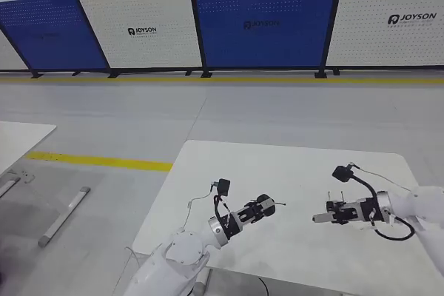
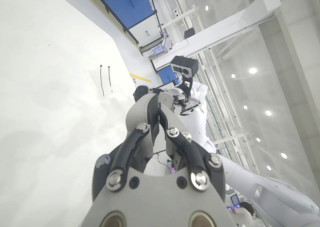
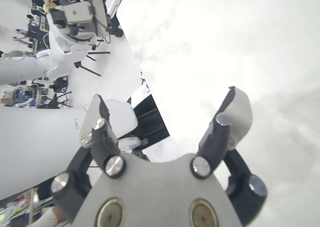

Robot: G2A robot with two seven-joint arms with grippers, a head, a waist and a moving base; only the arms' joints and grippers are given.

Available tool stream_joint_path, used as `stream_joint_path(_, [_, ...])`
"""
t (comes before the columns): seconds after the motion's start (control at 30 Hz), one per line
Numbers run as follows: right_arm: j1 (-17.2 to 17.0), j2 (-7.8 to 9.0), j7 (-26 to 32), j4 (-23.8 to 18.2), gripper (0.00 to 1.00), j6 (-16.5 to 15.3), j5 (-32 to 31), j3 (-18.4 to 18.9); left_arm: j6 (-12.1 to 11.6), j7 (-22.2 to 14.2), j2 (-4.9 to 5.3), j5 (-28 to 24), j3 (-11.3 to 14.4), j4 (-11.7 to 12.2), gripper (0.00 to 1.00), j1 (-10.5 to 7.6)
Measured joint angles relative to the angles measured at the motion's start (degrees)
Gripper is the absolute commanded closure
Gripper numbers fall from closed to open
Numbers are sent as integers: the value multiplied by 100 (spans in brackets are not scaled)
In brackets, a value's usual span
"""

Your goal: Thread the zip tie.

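The left gripper [image 1: 271, 205], pressed together at lower centre, is pinching the zip tie [image 1: 280, 203], its free end pointing right toward the spread right gripper [image 1: 316, 218], which is hovering near

Table [image 2: 50, 38] looks plain matt white, smooth. Left gripper [image 2: 157, 95] and right gripper [image 3: 166, 94] both have satin silvery metal shells, matt black plastic-looking links, shiny pins and ribbed rubbery pads [image 3: 104, 108]. The zip tie [image 1: 280, 203] in the left jaws and the loose ties [image 2: 102, 80] look like thin black plastic.
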Motion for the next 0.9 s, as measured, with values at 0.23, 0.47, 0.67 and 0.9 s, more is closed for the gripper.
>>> stream_joint_path(0.23, [584, -293, 0, 642, 0, 0, 317, -729, 0, 0, 0, 0, 0, 0, 100, 0])
stream_joint_path(0.47, [575, -288, 0, 636, 0, 0, 320, -713, 0, 0, 0, 0, 0, 0, 100, 0])
stream_joint_path(0.67, [461, -292, -53, 318, 0, 0, 497, -695, 0, 0, 0, 0, 0, 0, 100, 0])
stream_joint_path(0.9, [-590, -74, 1, -633, 0, 0, 1265, 538, 0, 0, 0, 0, 0, 0, 100, 0])
